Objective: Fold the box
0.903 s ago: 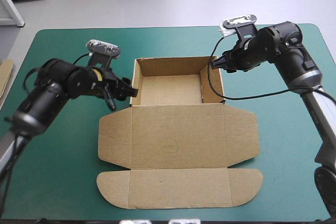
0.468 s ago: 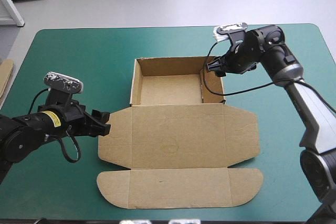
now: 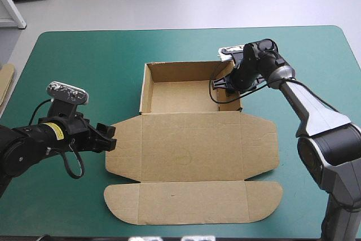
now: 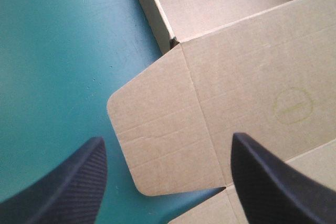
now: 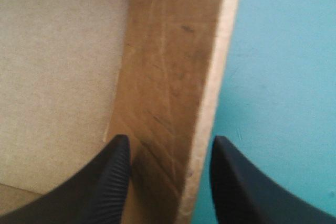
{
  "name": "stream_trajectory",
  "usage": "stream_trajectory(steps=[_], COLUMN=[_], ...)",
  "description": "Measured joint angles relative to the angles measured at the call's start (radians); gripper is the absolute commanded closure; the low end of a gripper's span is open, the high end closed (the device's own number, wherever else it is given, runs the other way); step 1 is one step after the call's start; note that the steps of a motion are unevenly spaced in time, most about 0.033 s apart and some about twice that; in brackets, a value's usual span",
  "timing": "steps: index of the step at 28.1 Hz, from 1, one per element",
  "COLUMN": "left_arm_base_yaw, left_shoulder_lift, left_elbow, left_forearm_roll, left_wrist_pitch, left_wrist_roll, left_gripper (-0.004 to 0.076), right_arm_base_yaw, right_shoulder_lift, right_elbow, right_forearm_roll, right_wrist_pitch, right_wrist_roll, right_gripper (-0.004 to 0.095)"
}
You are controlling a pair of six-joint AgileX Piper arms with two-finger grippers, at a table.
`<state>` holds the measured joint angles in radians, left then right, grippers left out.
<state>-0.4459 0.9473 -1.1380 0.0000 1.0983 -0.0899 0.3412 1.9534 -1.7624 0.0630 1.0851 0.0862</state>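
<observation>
The brown box (image 3: 192,145) lies at the table's middle as an open tray (image 3: 183,97) with raised walls, its lid flat toward the front. My left gripper (image 3: 107,138) is held high beside the lid's left side flap (image 4: 152,124). It is open (image 4: 168,140), and the flap's rounded corner lies just ahead of its fingers. My right gripper (image 3: 225,83) is at the tray's right wall (image 5: 173,66). It is open (image 5: 170,140) and straddles that wall's top edge, one finger inside the tray and one outside.
An edge of more brown board (image 3: 5,80) shows at the table's left edge. Teal-green cover (image 3: 84,55) lies bare around the box on all sides. The lid's front flap (image 3: 192,201) reaches close to the table's front edge.
My left gripper has left the tray's left wall and moved toward the front, beside the lid's left flap. My right gripper has moved in over the tray's right wall.
</observation>
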Motion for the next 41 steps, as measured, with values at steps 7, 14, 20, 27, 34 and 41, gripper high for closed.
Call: stream_trajectory(steps=[7,14,20,27,34,41], left_arm_base_yaw=[0.0,0.0,0.0,0.0,0.0,0.0], left_shoulder_lift=[0.0,0.0,0.0,0.0,0.0,0.0], left_elbow=[0.0,0.0,0.0,0.0,0.0,0.0], left_forearm_roll=[0.024,0.028,0.028,0.027,0.028,0.028], left_wrist_pitch=[0.001,0.032,0.053,0.063,0.063,0.068], left_wrist_roll=[0.0,0.001,0.008,0.023,0.027,0.027], left_gripper=[0.0241,0.0241,0.0241,0.0241,0.0241,0.0241], right_arm_base_yaw=[0.002,-0.083,-0.322,-0.612,-0.775,-0.782], right_shoulder_lift=[0.006,-0.023,-0.047,-0.045,0.021,0.04], right_elbow=[-0.005,-0.005,-0.005,-0.003,-0.003,-0.003], right_forearm_roll=[-0.039,-0.219,-0.291,-0.296,-0.272,-0.296], right_wrist_pitch=[0.035,0.072,0.058,-0.029,-0.041,-0.054], right_wrist_roll=[-0.047,-0.057,-0.113,-0.15,-0.164,-0.152], right_gripper=[0.0924,0.0925,0.0925,0.0925,0.0925,0.0421])
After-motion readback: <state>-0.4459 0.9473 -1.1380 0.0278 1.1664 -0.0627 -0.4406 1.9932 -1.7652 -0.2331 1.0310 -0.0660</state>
